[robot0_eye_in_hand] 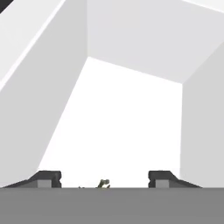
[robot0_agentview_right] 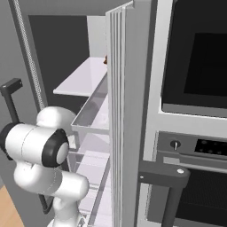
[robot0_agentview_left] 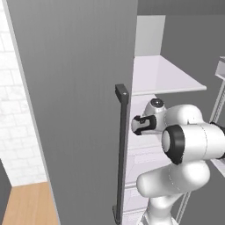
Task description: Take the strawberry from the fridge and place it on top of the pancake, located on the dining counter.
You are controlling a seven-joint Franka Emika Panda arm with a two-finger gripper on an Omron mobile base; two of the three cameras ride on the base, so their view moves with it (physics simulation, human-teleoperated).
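Observation:
The fridge stands open, and my arm reaches in past its dark bar handle below a white shelf. The wrist shows just beside the door edge, in front of the fridge's inside. In the hand view my gripper is open low over a white shelf floor. One fingertip stands well apart from the other. A tiny green and dark tip, apparently the strawberry's leafy top, pokes up midway between them; the rest is hidden. The pancake and the dining counter are out of view.
The right fridge door stands edge-on with a grey door bin. A black-fronted wall oven with knob panel and handle is to its right. A red-brown speck sits on the upper shelf, too small to identify.

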